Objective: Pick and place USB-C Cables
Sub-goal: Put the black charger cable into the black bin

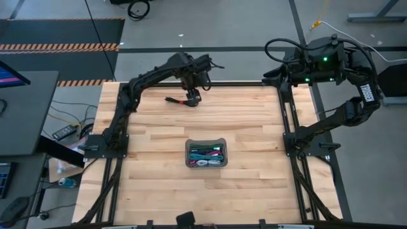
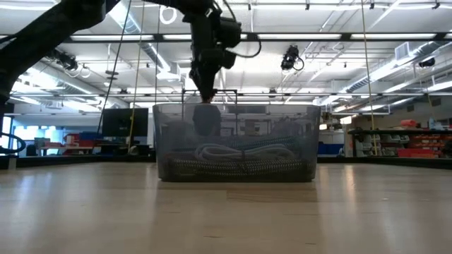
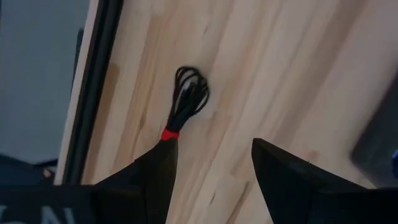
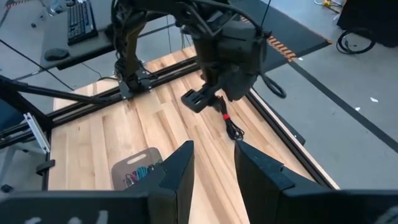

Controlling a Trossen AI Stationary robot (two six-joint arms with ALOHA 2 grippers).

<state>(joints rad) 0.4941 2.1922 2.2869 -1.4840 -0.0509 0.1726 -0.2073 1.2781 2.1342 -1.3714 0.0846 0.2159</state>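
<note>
Tray mid-frame in high view, cables already inside. Last black-red cable on tabletop, upper centre, trailing left from beneath left claw, long axis crosswise. Left claw wide, fingers well above tabletop, nothing held. Right claw parked upper right, part open, empty.

You've got the pale butcher-block table under everything, with a translucent grey tray sitting near its middle. Dark rails run along the table's edges. Look to the left: a dark desk stands beside the table, and a remote-like device lies just off its corner. Hazard-striped tape crosses the grey floor beyond, and a keyboard rests on another desk.
</note>
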